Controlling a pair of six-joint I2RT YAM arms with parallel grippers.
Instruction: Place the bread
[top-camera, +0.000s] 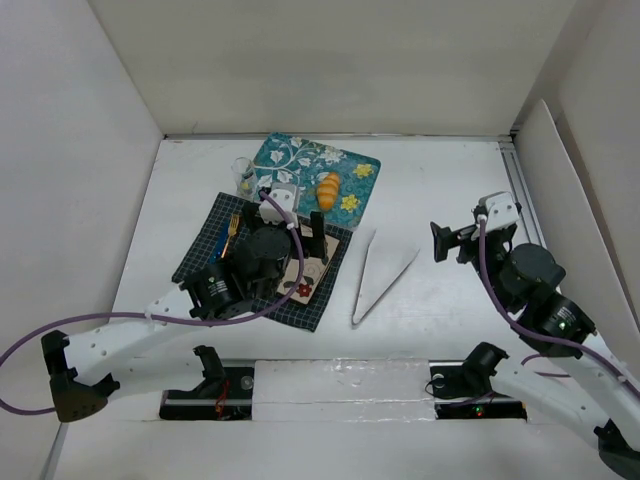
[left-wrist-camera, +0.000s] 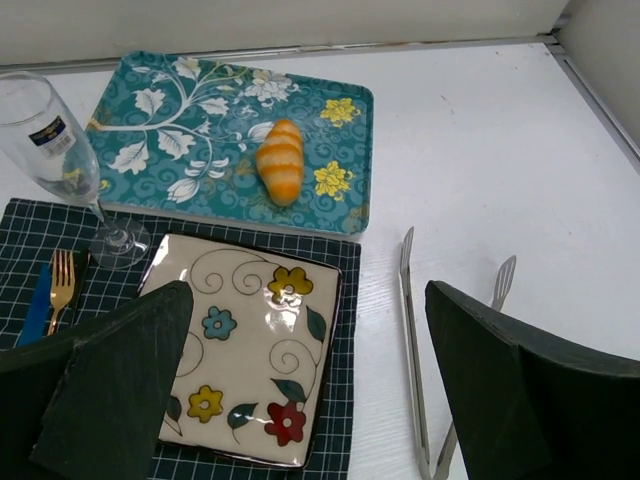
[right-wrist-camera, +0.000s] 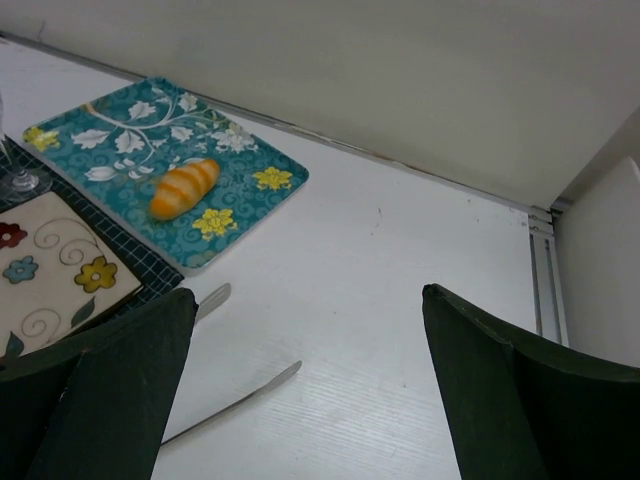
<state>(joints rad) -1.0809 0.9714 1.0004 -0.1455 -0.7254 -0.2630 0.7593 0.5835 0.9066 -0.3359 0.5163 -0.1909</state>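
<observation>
Top view first: the bread (top-camera: 327, 190) is sitting on the teal tray (top-camera: 285, 155), toward the tray's right side, at the far end of the place setting. The left gripper (top-camera: 305, 232) is hovering over the plate (top-camera: 308, 282) just on the near side of it, so the roll is lying ahead of that gripper and a touch to the right. The right gripper (top-camera: 440, 243) is hanging well apart, out past the tongs (top-camera: 375, 275), so I'd say the left arm is the nearer one by a lot. From here the roll's long axis is running roughly near-to-far, with its far end leaning a bit right.

Left wrist view: the left gripper's jaws are standing wide open and holding nothing. The bread (left-wrist-camera: 280, 160) is showing up ahead between them, slightly left of centre. Its long axis is pointing almost straight away from the camera, so the fingers are looking about right to close across its narrow width.

Right wrist view: the right gripper (right-wrist-camera: 308, 295) is also gaping open and carrying nothing. The bread (right-wrist-camera: 184, 188) is lying far off to the left on the tray, running diagonally from lower left to upper right. Reaching from this side is looking awkward to me.
</observation>
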